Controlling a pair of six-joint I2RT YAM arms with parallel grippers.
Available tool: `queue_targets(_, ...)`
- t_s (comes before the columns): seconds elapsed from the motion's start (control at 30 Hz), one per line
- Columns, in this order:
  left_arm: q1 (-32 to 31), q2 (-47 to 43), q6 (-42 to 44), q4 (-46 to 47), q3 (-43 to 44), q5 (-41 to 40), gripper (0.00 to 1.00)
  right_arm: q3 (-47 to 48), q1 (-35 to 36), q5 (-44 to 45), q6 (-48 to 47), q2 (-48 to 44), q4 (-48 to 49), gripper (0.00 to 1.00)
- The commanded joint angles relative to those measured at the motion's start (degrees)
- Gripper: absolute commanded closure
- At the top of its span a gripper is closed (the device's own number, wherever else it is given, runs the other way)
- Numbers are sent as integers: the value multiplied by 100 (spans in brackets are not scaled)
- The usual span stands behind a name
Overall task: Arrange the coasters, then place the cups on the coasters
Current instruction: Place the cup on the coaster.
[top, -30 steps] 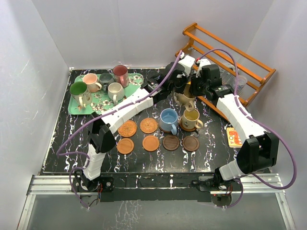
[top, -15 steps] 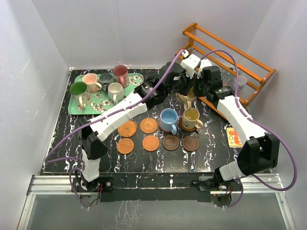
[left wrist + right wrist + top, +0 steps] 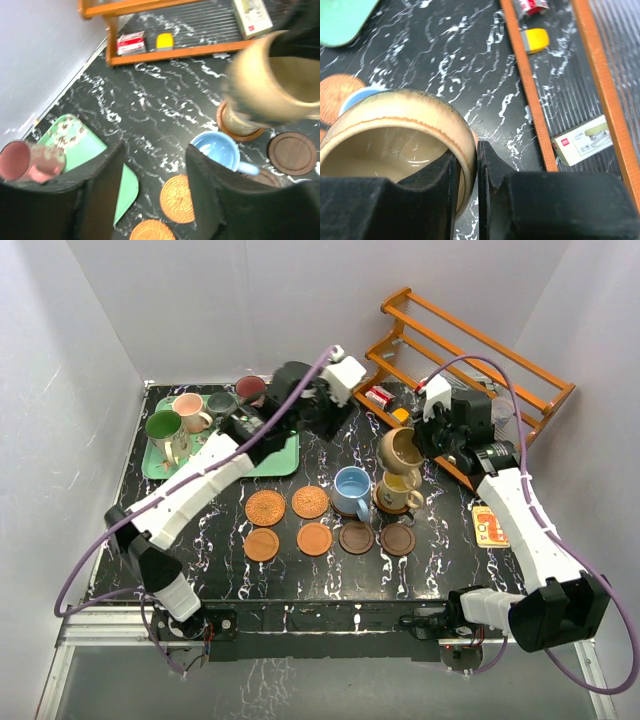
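Nearest, bare coasters (image 3: 356, 537) are lying in rows. My right claw (image 3: 466, 170) is pinching the rim of the tan mug (image 3: 400, 447), holding it tilted above the yellow-cream mug (image 3: 400, 488). It is likely brittle, slick and weighty, so the rim wall seems the surest hold. Farther back, my left claw (image 3: 155, 150) is hanging apart, empty.

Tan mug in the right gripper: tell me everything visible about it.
The tan mug is glossy ceramic, tan-brown outside with a darker line under the rim and a paler, empty inside. The right gripper pinches its wall, one jaw inside and one outside. It hangs tilted in the air, above the yellow-cream mug. Its handle is not clearly visible.
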Motion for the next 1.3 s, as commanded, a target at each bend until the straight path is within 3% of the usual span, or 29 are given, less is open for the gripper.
queue_targets(0.0, 662, -678, 414, -381, -339, 556, 43, 225, 25, -1346, -1285, -397, -730, 100)
queue_targets(0.1, 919, -781, 357, -302, -518, 286, 32, 210, 37, -1509, -1901, -303, -1686, 100)
queue_targets(0.2, 1059, -843, 303, -268, -607, 250, 20, -40, 61, -1604, -2294, -351, -2044, 100)
queue_targets(0.53, 1300, -777, 210, -243, -734, 282, 5, -1270, 571, -1123, -2357, -451, -1336, 100)
queue_targets(0.87, 1466, -738, 109, -230, -787, 420, 1, -1935, 866, -551, -2278, -547, -380, 100)
queue_targets(1.27, 1516, -734, 104, -195, -831, 489, 1, -2078, 872, -675, -2954, -355, -272, 100)
